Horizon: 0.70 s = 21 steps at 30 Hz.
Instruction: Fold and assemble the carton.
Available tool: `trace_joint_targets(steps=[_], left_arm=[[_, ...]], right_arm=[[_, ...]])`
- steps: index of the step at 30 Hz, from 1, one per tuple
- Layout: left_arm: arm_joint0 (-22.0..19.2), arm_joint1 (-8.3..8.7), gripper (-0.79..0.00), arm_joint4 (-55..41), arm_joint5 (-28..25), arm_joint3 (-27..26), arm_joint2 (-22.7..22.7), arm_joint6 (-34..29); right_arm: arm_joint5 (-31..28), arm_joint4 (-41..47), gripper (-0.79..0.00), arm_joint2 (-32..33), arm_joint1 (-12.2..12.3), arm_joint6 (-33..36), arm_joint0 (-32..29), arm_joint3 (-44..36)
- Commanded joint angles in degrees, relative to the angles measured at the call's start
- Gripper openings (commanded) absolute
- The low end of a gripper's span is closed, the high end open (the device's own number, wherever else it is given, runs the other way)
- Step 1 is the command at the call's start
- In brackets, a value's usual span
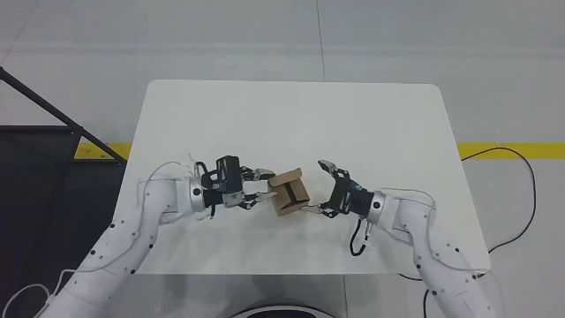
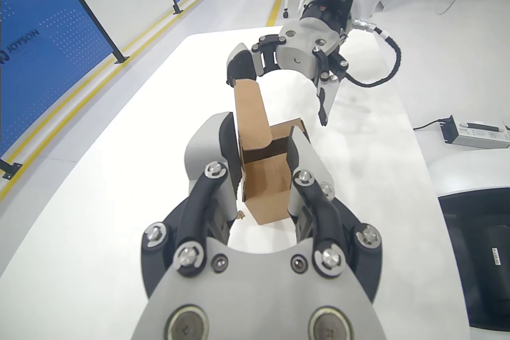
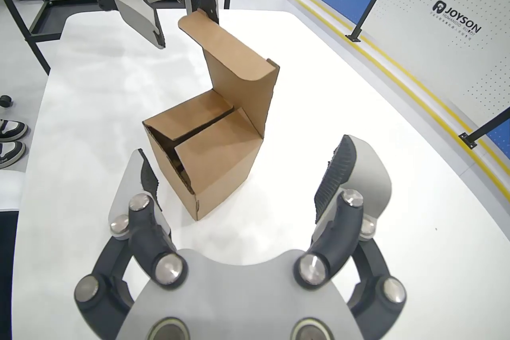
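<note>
White bench (image 1: pixel 371 124) carries the carton (image 1: pixel 290 192), inner flaps (image 3: pixel 207 126) folded, lid (image 3: pixel 235 54) upright. Left pincer (image 1: pixel 267 187) and right pincer (image 1: pixel 316 187) gape beside it; closing the lid seems next.

Tight middle, roomy back
The carton (image 1: pixel 290 193) and its tall flap (image 3: pixel 227 50) block the way between the left gripper (image 1: pixel 267 188) and right gripper (image 1: pixel 316 186); the far half of the table (image 1: pixel 353 124) gives wide room.

Robotics test hall: blue-white partition panels (image 2: pixel 48 50), yellow floor lines (image 1: pixel 547 150), white table (image 1: pixel 380 124).
</note>
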Motion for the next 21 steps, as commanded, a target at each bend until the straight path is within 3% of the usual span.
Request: trace_joint_targets(steps=[1,8,21], left_arm=[[-0.01,0.04,-0.413,0.54,-0.03,0.18,0.1,0.72],[-0.44,-0.02,-0.416,1.19,0.01,0.77,1.02,2.09],[-1.25,-0.04,-0.413,2.6,-0.6,0.98,2.54,3.37]], right_arm=[[-0.08,-0.18,0.0,0.62,0.24,-0.26,-0.8,-0.26],[-0.8,0.51,0.0,0.42,0.49,1.14,-2.09,0.83],[0.66,2.44,-0.043,-3.93,-0.69,-1.05,2.01,7.37]])
